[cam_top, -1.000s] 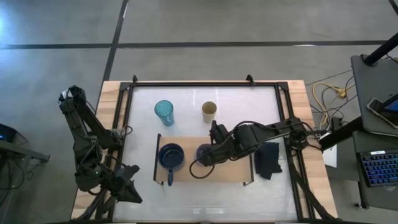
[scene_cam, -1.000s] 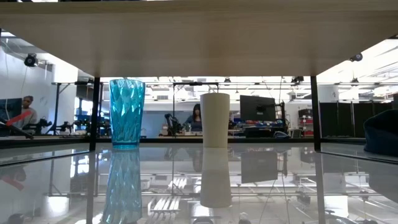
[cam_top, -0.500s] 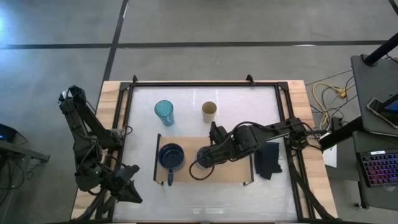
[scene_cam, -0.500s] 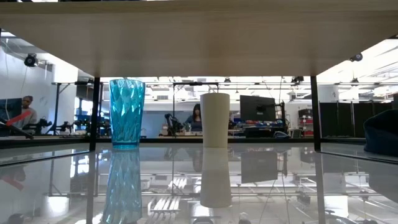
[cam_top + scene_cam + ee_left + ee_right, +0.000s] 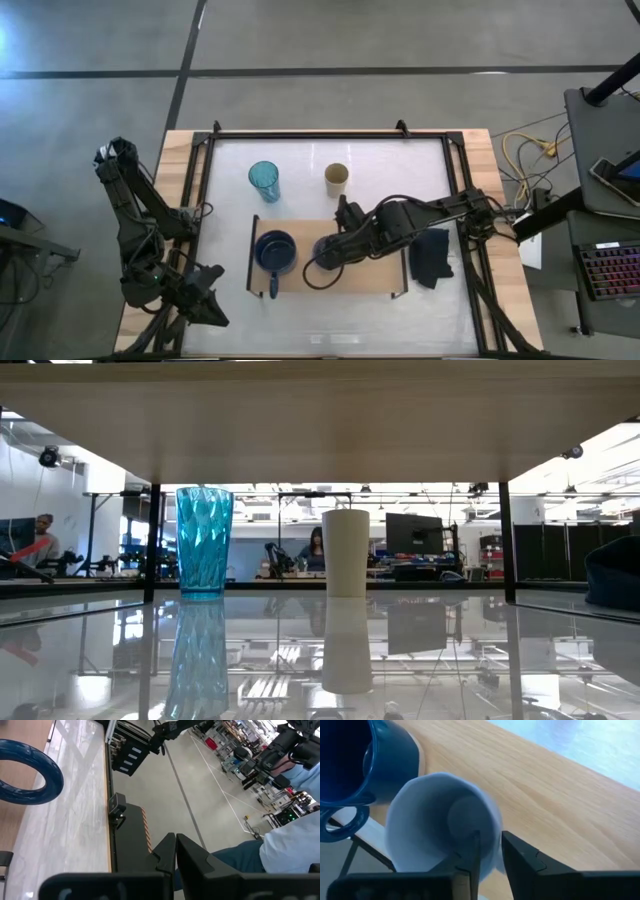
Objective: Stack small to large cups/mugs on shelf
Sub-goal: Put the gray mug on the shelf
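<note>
On the light-wood shelf [image 5: 375, 272] the wide navy mug [image 5: 275, 250] stands at the left end. My right gripper [image 5: 326, 254] is over the board just right of it, opening at the small grey-lavender mug [image 5: 440, 820], which shows mouth-on in the right wrist view beside the navy mug [image 5: 355, 765]. The teal tumbler [image 5: 264, 180] and the tan cup [image 5: 336, 180] stand upright on the white tabletop beyond the shelf; the low view shows the tumbler [image 5: 203, 540] and the cup [image 5: 345, 552] too. My left gripper [image 5: 205, 296] is parked off the table's near left corner, shut [image 5: 175, 847]. My right gripper is slightly open around the grey-lavender mug's wall at the rim [image 5: 492, 851], one finger [image 5: 472, 855] inside the mug and the other [image 5: 520, 857] outside. The fingers slant down from the table's right. Whether the mug's base rests on the shelf board is hidden by the mug itself.
A dark folded cloth [image 5: 432, 255] lies on the table just right of the shelf. The shelf's black frame ends [image 5: 252, 255] stand at both short sides. Bare board [image 5: 555, 795] lies right of the grey-lavender mug. People show in the room beyond the table.
My right gripper, now opening at the grey-lavender mug, has crept slightly toward the navy mug along the shelf. Nothing else has moved.
</note>
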